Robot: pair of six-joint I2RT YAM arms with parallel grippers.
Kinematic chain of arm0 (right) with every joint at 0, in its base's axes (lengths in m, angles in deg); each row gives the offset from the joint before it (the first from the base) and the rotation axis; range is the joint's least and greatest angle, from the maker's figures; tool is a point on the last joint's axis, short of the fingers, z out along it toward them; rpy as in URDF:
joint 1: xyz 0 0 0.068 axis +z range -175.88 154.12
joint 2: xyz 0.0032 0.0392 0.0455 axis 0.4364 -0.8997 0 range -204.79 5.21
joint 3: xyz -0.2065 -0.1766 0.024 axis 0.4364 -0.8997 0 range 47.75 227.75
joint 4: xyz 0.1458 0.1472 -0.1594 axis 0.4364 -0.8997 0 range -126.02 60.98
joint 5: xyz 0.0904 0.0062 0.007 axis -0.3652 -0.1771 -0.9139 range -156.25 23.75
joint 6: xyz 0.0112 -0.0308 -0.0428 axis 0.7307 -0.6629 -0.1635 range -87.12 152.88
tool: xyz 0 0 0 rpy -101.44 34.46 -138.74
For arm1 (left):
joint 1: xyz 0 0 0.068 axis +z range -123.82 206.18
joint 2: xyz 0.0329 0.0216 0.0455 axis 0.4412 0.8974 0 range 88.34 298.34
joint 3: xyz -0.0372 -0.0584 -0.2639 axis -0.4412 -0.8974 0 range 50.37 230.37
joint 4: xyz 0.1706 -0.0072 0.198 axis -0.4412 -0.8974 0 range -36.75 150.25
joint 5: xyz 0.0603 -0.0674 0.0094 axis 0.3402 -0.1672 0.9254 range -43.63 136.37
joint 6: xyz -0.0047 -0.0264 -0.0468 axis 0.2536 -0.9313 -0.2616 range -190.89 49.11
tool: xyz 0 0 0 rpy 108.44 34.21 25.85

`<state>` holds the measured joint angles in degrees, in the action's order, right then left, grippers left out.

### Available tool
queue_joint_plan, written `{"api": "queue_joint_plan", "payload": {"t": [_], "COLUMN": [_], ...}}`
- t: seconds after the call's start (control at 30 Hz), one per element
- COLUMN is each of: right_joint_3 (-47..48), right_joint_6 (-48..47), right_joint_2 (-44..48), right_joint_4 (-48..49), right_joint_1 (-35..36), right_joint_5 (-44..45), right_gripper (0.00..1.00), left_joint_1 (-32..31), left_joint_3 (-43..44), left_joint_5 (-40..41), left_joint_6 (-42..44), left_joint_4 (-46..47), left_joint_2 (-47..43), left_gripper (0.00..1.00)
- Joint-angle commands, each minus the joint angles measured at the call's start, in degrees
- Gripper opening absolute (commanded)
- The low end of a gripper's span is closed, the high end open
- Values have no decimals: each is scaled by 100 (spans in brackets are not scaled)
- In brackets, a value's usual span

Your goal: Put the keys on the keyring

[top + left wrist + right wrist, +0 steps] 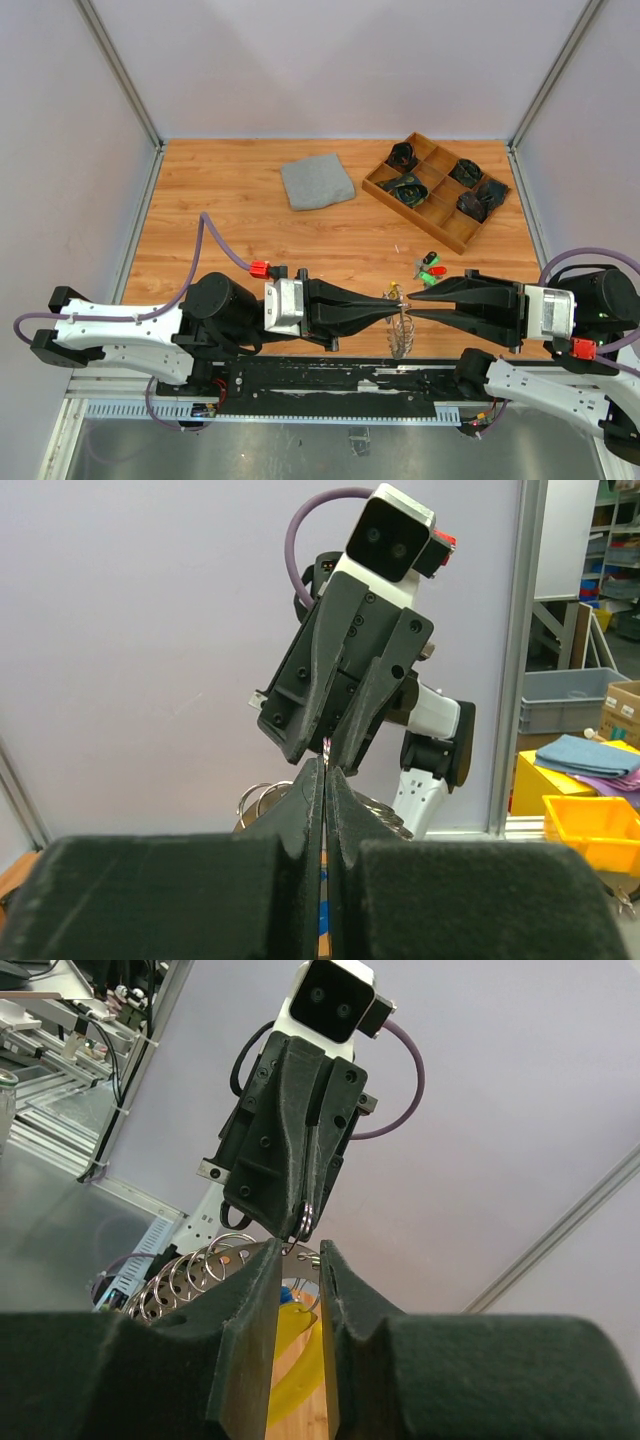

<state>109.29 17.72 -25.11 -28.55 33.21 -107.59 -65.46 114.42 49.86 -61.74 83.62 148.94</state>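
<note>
The keyring point(402, 335), a silvery band strung with several wire loops, hangs between my two gripper tips above the table's near edge. My left gripper point(398, 309) is shut on one small split ring of it; in the right wrist view that ring point(307, 1222) sits pinched in the left tips. My right gripper point(412, 313) faces it tip to tip, jaws narrowly apart around the band point(302, 1250). A yellow key point(290, 1360) hangs below the band. Green and red keys point(430, 270) lie on the table just beyond. In the left wrist view, loops point(262, 798) show behind my shut fingers.
A folded grey cloth point(316, 181) lies at the back centre. A wooden compartment tray point(436, 225) holding dark items stands at the back right. Grey walls close in the table on the left, right and back.
</note>
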Motion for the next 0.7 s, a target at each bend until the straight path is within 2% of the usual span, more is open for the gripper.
{"api": "queue_joint_plan", "payload": {"t": [0.0, 0.67], "right_joint_3": [-23, -23], "right_joint_6": [110, 145], "right_joint_2": [-35, -104], "right_joint_4": [225, 197], "right_joint_1": [-20, -20], "right_joint_5": [-167, -269], "right_gripper": [22, 17], "left_joint_1": [-14, -15], "left_joint_3": [169, 245], "left_joint_5": [-20, 12], "left_joint_6": [23, 51], "left_joint_4": [185, 84], "left_joint_2": [-13, 75], "left_gripper": [1, 1]}}
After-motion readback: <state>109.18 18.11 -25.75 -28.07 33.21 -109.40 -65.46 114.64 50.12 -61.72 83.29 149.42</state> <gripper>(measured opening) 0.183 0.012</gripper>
